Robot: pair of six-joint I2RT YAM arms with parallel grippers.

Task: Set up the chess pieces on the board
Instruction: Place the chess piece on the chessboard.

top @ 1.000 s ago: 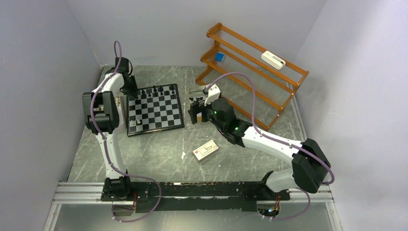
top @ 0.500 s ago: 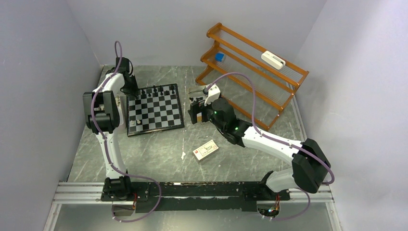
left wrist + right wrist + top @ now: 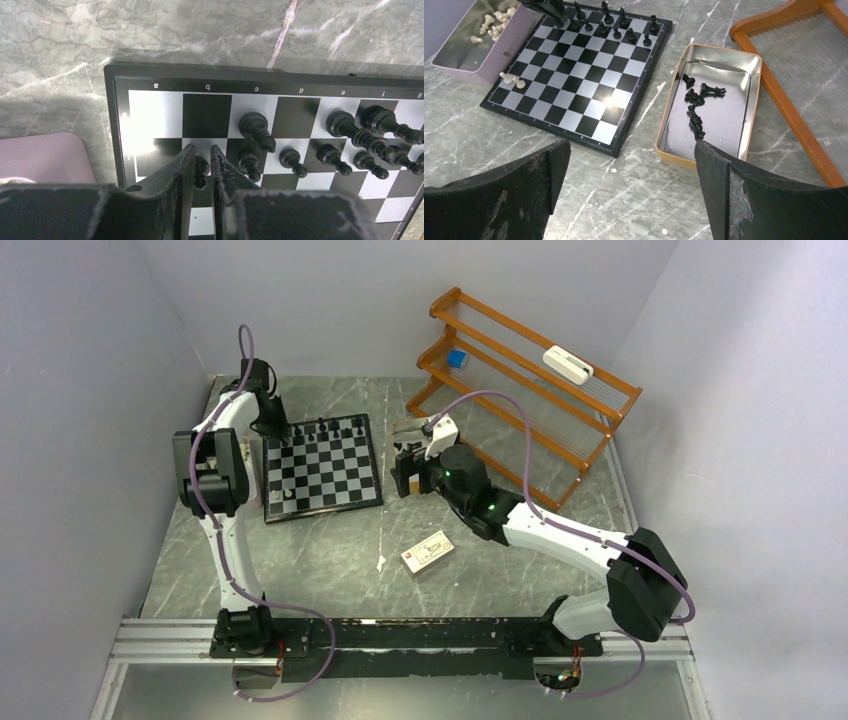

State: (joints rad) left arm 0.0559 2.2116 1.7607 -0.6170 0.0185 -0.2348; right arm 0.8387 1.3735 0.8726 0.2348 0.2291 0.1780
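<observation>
The board (image 3: 335, 481) lies at the back left, with black chess pieces (image 3: 345, 145) standing in two rows along its far edge. My left gripper (image 3: 202, 148) reaches down at the far left corner (image 3: 275, 430), shut on a black pawn (image 3: 201, 170) that stands upright on the second-row square of file b. Two pale pieces (image 3: 514, 80) stand by the board's near left edge (image 3: 574, 75). My right gripper (image 3: 629, 145) hangs open over bare table right of the board (image 3: 402, 470), holding nothing.
A tan tin (image 3: 689, 156) with a few black pieces (image 3: 696, 97) sits right of the board. A pink tin (image 3: 484, 62) of pale pieces (image 3: 494, 22) sits left. A wooden rack (image 3: 530, 390) stands back right; a small card box (image 3: 428, 551) lies mid-table.
</observation>
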